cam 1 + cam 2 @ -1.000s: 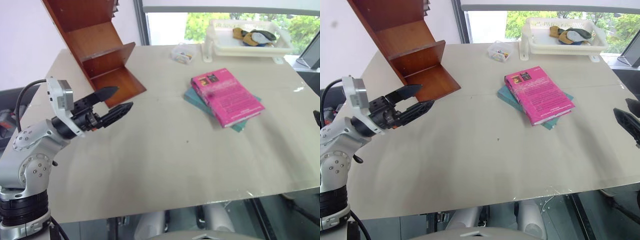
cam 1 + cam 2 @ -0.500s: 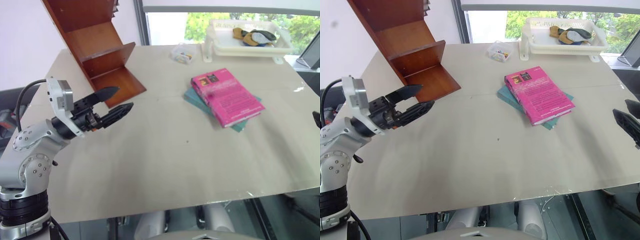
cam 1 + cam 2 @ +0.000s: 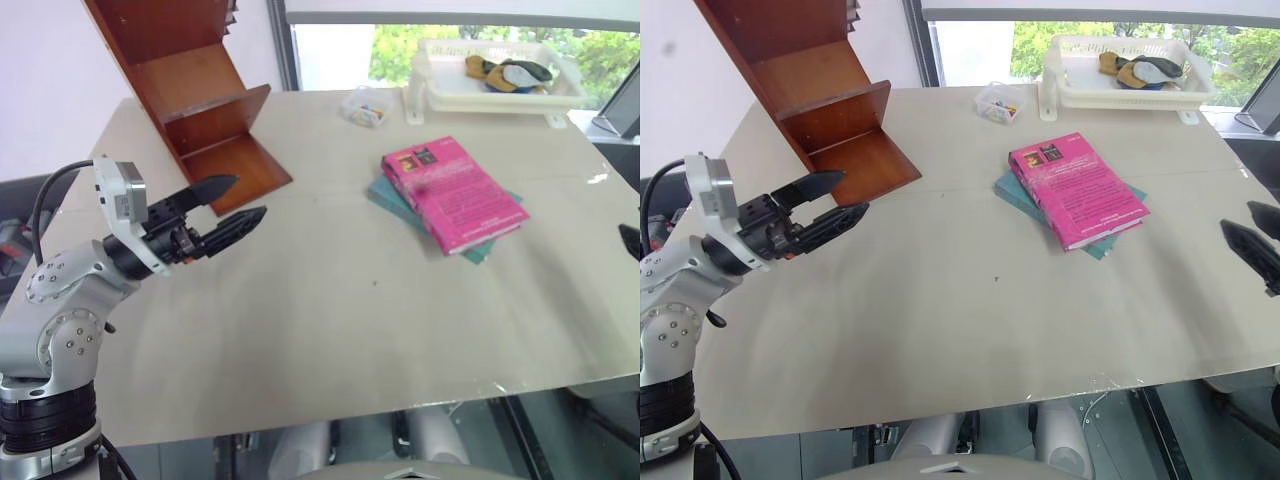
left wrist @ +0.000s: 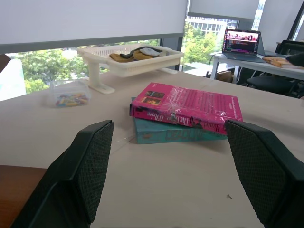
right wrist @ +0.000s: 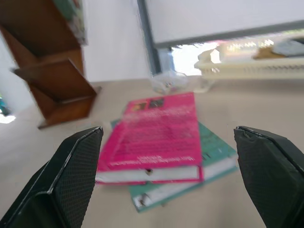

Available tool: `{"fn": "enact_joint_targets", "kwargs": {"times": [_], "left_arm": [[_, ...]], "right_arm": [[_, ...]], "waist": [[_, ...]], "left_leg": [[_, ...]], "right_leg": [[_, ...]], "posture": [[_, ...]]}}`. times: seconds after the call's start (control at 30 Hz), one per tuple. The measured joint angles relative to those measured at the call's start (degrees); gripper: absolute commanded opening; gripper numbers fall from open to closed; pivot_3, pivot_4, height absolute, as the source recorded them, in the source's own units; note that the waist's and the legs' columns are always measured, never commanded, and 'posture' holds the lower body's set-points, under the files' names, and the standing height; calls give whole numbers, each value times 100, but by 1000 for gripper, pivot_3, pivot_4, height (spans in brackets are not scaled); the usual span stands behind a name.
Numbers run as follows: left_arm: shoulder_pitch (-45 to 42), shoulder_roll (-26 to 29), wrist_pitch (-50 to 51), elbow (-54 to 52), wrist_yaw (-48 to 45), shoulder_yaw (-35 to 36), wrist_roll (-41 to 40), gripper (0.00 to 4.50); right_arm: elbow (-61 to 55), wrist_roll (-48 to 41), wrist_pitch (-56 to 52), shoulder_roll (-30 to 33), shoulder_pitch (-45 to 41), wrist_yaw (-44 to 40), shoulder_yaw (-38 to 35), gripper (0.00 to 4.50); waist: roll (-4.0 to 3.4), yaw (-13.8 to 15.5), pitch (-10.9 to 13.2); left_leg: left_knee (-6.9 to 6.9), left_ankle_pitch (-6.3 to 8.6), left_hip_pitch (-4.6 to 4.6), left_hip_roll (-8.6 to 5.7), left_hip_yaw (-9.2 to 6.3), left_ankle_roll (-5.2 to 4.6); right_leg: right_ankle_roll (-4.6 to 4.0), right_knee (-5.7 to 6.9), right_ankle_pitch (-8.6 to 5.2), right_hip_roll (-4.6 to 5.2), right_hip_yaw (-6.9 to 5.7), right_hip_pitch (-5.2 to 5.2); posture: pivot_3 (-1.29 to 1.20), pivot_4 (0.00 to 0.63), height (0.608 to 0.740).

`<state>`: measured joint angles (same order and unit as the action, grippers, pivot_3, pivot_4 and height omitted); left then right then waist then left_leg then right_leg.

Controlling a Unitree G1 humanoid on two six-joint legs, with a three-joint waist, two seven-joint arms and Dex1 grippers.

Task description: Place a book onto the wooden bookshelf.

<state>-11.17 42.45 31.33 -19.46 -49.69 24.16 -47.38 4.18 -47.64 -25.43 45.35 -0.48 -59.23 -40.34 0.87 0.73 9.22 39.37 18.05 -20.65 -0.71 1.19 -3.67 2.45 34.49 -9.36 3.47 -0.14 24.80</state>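
Pink book (image 3: pixel 454 193) lies flat atop teal book (image 3: pixel 480 250), ungrasped; left gripper (image 3: pixel 230 201) and right gripper (image 5: pixel 168 178) jaws wide, empty, likely staged before pickup toward wooden bookshelf (image 3: pixel 190 100).

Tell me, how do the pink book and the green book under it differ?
The pink book lies on top with its whole cover showing; the teal-green book sits underneath, mostly covered. The pink book is turned slightly, so the green one's corners stick out. Both lie flat on the table, untouched.
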Motion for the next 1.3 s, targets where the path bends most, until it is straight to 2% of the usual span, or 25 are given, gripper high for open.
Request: {"fn": "enact_joint_targets", "kwargs": {"times": [0.2, 0.37, 0.47, 0.57, 0.73, 0.83, 0.93, 0.97, 1.3], "left_arm": [[-29, 7, 5, 2, -22, -5, -6, 3996], [-197, 16, 86, 3, -211, -8, -246, 3996], [-263, 112, 204, 11, -444, 22, -567, 3996], [-256, 249, 365, 13, -746, 108, -987, 3996], [-69, 594, 501, -20, -1174, 310, -1285, 3996], [580, 1200, 330, -37, -1612, 234, -633, 3996], [801, 1351, 154, 0, -1828, 199, -146, 3996], [871, 1454, -200, 63, -1921, 196, 272, 3996], [859, 1469, -531, 266, -2032, 170, 748, 3996]], "right_arm": [[338, 1342, 560, -156, -49, 703, 982, 4500], [341, 2135, 1022, -789, -77, 930, 2067, 4500], [538, 2662, 1418, -1081, -384, 1094, 2646, 4500], [1015, 3006, 1788, -1303, -896, 1327, 2886, 4500], [1508, 3146, 2144, -1478, -1265, 1462, 2939, 4500], [1505, 3109, 2235, -1579, -1272, 1339, 3000, 4500], [1427, 3039, 2234, -1643, -1241, 1197, 3068, 4500], [1315, 3031, 2210, -1723, -1230, 1139, 3161, 4500], [928, 2859, 1940, -2011, -1201, 1026, 3385, 4500]], "waist": [[-1, -3, 0], [-1, -9, 1], [-2, -29, 2], [1, -88, 3], [1, -128, 3], [-1, -166, 4], [1, -161, 6], [1, -155, 6], [-2, -156, 8]], "left_leg": [[-1, -13, -2, 0, -1, 23], [0, -15, -2, 1, 0, 25], [0, -15, 0, 0, 4, 26], [1, -17, 1, 0, 1, 29], [-1, -19, -1, 2, -4, 33], [-6, -18, 2, 4, 2, 34], [-7, -18, 2, 14, 2, 33], [-6, -15, 4, 17, 1, 30], [-7, -17, 2, 22, 1, 34]], "right_leg": [[-1, 1, 0, -4, 1, 2], [-1, 1, 0, -5, 2, 3], [0, 2, 0, -4, 5, 3], [-1, 2, 0, -6, 5, 3], [-2, 2, 0, -10, 3, 4], [-3, 0, -1, -16, 9, 5], [-3, -4, -2, -25, 11, 5], [-4, 0, -1, -25, 11, 5], [-6, 5, 1, -26, 11, 12]], "posture": [[0, 150, 740], [0, 150, 740], [0, 150, 740], [0, 150, 740], [0, 150, 740], [0, 150, 740], [0, 150, 740], [0, 150, 740], [0, 150, 740]]}}
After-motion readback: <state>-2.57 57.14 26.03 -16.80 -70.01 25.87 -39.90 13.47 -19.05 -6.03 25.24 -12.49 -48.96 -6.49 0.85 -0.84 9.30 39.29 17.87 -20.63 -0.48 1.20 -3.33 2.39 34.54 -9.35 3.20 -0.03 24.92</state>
